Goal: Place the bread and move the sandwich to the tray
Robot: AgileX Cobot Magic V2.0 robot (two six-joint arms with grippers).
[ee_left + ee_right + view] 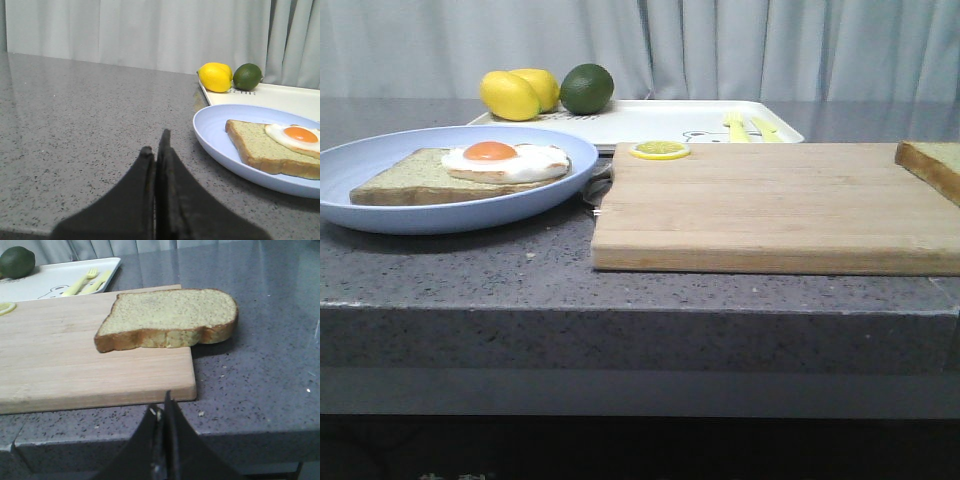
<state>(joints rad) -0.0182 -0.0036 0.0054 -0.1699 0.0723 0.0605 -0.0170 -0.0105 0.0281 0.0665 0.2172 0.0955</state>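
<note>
A slice of bread (931,162) lies on the right end of the wooden cutting board (770,205); in the right wrist view it (170,317) overhangs the board's corner. A second slice with a fried egg (505,160) on it lies on the pale-blue plate (380,205), also in the left wrist view (295,136). The white tray (660,118) stands behind the board. My left gripper (156,145) is shut and empty over the counter beside the plate. My right gripper (161,407) is shut and empty at the counter's front edge, short of the board.
Two yellow lemons (518,93) and a green lime (586,88) sit on the tray's left end, yellow plastic cutlery (750,127) on its right. A lemon slice (660,150) lies on the board's far left corner. Grey curtains hang behind.
</note>
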